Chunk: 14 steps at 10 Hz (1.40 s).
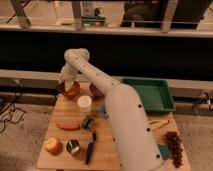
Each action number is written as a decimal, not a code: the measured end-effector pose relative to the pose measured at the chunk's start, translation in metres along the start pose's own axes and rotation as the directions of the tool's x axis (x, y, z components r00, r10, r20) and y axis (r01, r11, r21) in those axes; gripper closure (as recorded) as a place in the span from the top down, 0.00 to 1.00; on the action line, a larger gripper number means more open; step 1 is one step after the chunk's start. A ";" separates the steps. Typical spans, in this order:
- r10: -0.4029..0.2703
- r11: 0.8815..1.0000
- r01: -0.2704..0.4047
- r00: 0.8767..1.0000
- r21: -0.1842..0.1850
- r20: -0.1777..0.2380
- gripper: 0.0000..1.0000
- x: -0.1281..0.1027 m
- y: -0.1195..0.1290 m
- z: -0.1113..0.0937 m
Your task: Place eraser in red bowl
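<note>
The red bowl (72, 92) sits at the back left of the wooden table (55, 112), orange-red with a dark rim. My arm reaches from the lower right across the table, and my gripper (65, 84) hangs right over the bowl's left rim, pointing down into it. I cannot make out the eraser; it may be hidden at the gripper or inside the bowl.
A maroon bowl (95, 92) lies behind my arm and a white cup (84, 103) stands in front of the bowls. A carrot (67, 126), apple (52, 146), metal cups (73, 147), black utensil (91, 146), grapes (173, 147) and green tray (150, 95) lie around.
</note>
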 end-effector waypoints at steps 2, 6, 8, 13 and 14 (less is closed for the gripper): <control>0.002 1.000 -0.002 1.000 -0.002 -0.008 0.00 0.008 0.001 0.000; 0.006 1.000 -0.006 1.000 -0.004 -0.013 0.05 0.012 0.004 -0.001; 0.006 1.000 -0.006 1.000 -0.004 -0.013 0.22 0.012 0.004 -0.001; 0.010 1.000 -0.010 1.000 -0.004 -0.015 0.74 0.015 0.005 -0.002; 0.010 1.000 -0.010 1.000 -0.004 -0.015 0.78 0.015 0.006 -0.002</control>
